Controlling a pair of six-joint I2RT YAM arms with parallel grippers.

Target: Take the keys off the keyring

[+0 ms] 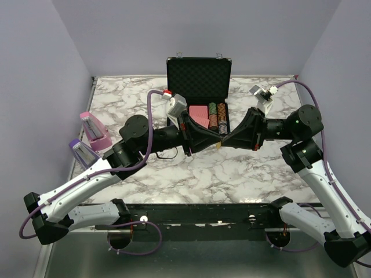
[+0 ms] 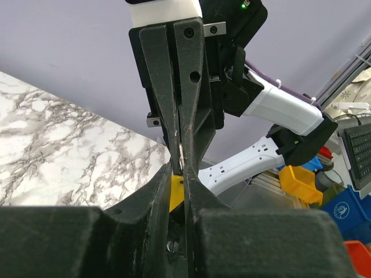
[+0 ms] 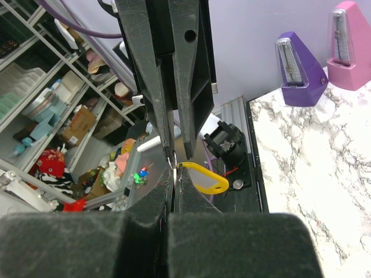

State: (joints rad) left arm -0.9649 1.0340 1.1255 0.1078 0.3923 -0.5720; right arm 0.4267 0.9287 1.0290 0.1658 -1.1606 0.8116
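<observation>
Both grippers meet tip to tip in the air in front of the black case. The yellow keyring (image 3: pixel 204 178) hangs at the meeting point, its tag sticking out sideways; in the left wrist view the keyring (image 2: pixel 175 194) shows as a yellow sliver. My right gripper (image 3: pixel 175 179) is shut on a thin silver metal edge (image 3: pixel 175 172) where the yellow loop joins. I cannot tell whether that edge is one of the keys or a ring. My left gripper (image 2: pixel 178 174) faces it, jaws a narrow gap apart around that metal. From above, the left gripper (image 1: pixel 213 141) and right gripper (image 1: pixel 221 143) hide most of it.
The open black case (image 1: pixel 199 72) with chips stands on the marble table (image 1: pixel 243 174) just behind the grippers. A pink metronome (image 1: pixel 93 128) and a purple one (image 1: pixel 81 152) stand at the table's left edge.
</observation>
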